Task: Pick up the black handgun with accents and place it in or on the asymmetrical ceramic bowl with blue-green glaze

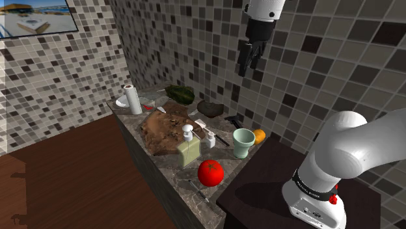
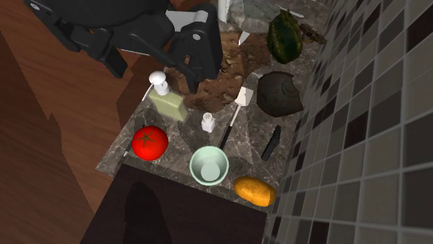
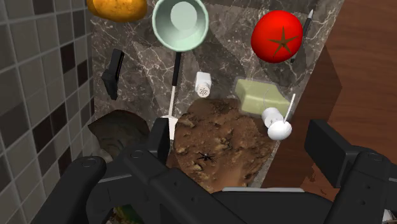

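Observation:
The black handgun (image 1: 233, 120) (image 2: 271, 142) (image 3: 113, 73) lies flat on the marble counter (image 2: 177, 135), close to the tiled wall. Just beyond it sits a dark grey-brown lopsided bowl (image 1: 210, 108) (image 2: 279, 92) (image 3: 118, 130). A glossy dark green squash lies farther along the wall. My gripper (image 1: 250, 64) (image 2: 125, 41) (image 3: 245, 143) hangs high above the counter, open and empty, over the brown board rather than over the gun.
A pale green cup (image 2: 209, 166), an orange potato-like thing (image 2: 255, 190), a red tomato (image 2: 149, 142), a soap dispenser (image 2: 166, 100), a white shaker (image 2: 207, 122) and a white-bladed spatula (image 2: 236, 111) crowd the near end. A brown board (image 1: 166, 123) and paper roll (image 1: 133, 99) lie farther on.

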Robot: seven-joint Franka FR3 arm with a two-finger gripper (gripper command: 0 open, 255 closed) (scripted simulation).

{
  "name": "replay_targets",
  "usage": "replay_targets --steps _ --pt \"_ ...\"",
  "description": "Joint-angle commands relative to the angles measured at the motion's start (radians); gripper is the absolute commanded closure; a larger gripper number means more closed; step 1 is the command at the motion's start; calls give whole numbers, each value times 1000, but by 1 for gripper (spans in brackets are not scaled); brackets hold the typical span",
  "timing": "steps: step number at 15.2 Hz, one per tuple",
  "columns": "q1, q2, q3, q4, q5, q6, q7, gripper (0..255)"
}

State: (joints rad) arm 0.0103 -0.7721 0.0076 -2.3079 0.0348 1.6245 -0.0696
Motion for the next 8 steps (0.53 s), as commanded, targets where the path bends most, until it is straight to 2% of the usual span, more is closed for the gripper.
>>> replay_targets --steps 1,8 --pt "0 0 0 0 0 0 0 0" --pt "-41 90 -57 -135 -29 224 -29 0"
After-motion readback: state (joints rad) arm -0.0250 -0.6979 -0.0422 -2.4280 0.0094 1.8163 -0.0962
